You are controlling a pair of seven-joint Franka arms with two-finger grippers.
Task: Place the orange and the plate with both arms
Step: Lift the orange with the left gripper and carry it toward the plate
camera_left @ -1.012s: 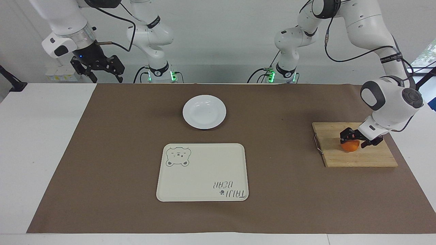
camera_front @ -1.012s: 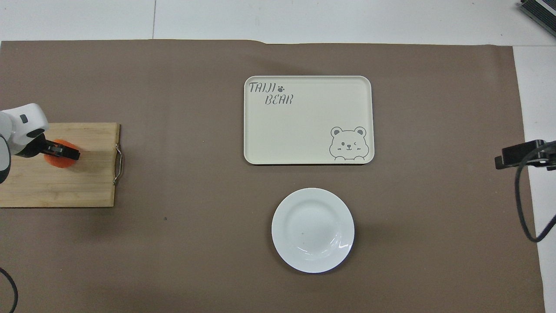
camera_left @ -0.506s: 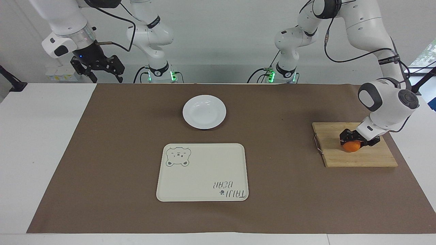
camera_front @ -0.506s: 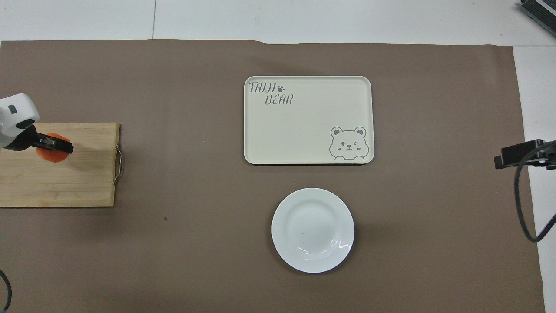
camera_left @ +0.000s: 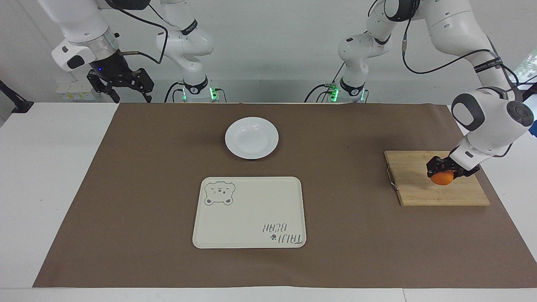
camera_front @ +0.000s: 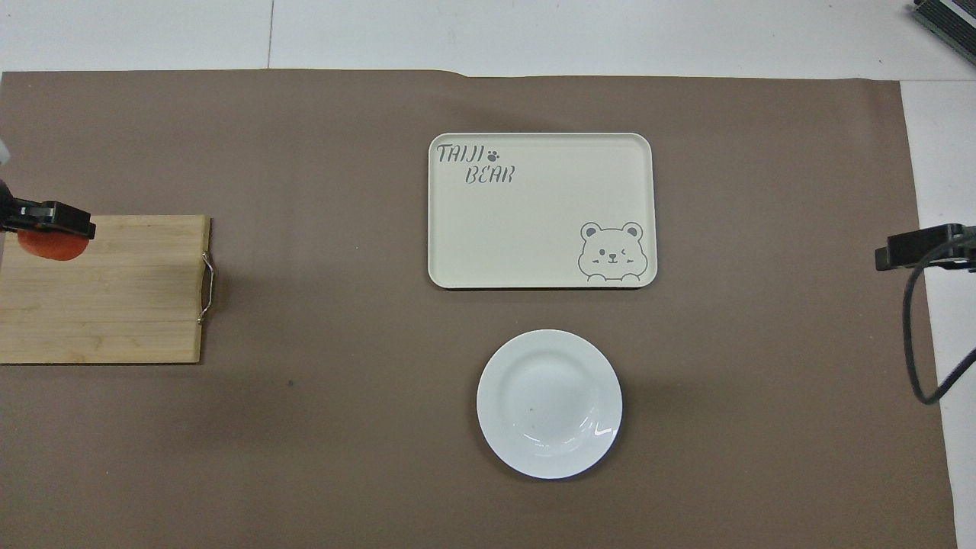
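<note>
Left gripper (camera_left: pixel 444 171) pinching the orange (camera_left: pixel 441 178) over the cutting board (camera_left: pixel 419 184), right gripper (camera_left: pixel 121 86) fingers spread, waiting above the table's edge, plate (camera_left: pixel 251 138) and tray (camera_left: pixel 249 212) unobstructed mid-table

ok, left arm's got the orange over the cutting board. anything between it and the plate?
Nothing visible. The left gripper holds the orange above the cutting board; only bare brown mat lies between the board and the plate. The tray sits farther from the robots, off that line.

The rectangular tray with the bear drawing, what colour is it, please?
Cream rectangular tray with grey bear print, clearest in the overhead view.
</note>
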